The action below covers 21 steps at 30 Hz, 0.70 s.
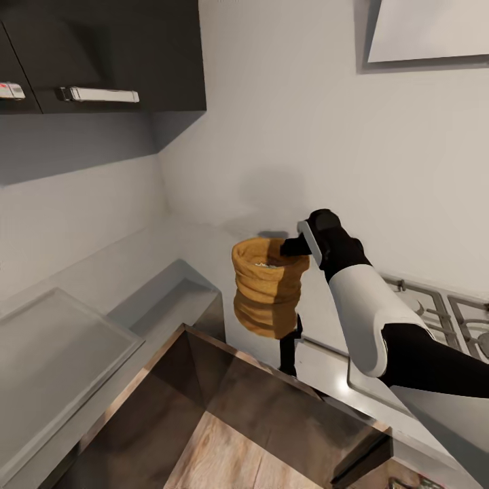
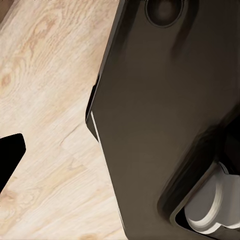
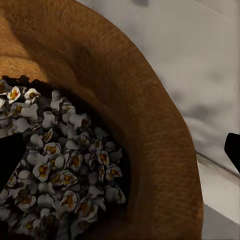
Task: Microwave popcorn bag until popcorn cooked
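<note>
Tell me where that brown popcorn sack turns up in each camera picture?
Head view: the popcorn bag sits mid-picture, with the right gripper at its rim.
Left wrist view: I can't find it among the wooden floor and a dark panel.
Right wrist view: its rim sweeps across, close up.
Shared landmark: the popcorn inside, glimpsed from the head.

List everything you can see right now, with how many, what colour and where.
popcorn bag: one, tan-orange, standing on the countertop
popcorn: many bits, white, inside the bag
countertop: one, grey, along the corner walls
gas hob: one, grey, at right on the counter
wall cabinet: one, dark, upper left
hood: one, white, upper right
wood floor: pale, below
right arm: one, white and black
right claw: black, open around the bag's rim
</note>
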{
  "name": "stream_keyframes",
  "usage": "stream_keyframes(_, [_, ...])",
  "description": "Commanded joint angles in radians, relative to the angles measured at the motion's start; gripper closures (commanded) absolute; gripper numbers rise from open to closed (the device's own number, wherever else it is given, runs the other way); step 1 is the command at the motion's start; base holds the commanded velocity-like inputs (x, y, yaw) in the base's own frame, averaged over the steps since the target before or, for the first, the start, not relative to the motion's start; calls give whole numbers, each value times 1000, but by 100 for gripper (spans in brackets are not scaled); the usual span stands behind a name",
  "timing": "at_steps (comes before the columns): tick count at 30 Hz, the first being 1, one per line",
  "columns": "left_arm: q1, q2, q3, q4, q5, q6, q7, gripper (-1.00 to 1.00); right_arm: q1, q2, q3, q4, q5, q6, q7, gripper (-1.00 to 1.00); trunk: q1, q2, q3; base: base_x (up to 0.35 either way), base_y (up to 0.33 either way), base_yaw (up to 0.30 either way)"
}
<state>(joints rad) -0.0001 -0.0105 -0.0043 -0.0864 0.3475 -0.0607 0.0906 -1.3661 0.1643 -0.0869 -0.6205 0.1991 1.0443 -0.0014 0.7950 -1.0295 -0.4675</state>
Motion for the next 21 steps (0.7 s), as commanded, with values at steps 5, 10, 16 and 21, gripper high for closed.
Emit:
stream_keyframes(5, [0,0,7,0,8,-2,3,-100,-1,1,-7,-1,3,3,0,-100,0,-1,-1,-156,0,0])
stream_keyframes(10, [0,0,9,0,10,-2,3,-100,-1,-16,-7,0,3,3,-1,-100,0,-1,-1,-88,0,0])
stream_keyframes(16, [0,0,9,0,10,-2,3,-100,-1,-20,-9,1,3,3,-3,-100,0,-1,-1,-4,0,0])
stream_keyframes(21, [0,0,8,0,9,-2,3,-100,-1,-21,-12,25,2,3,-3,-100,0,-1,-1,0,0,0])
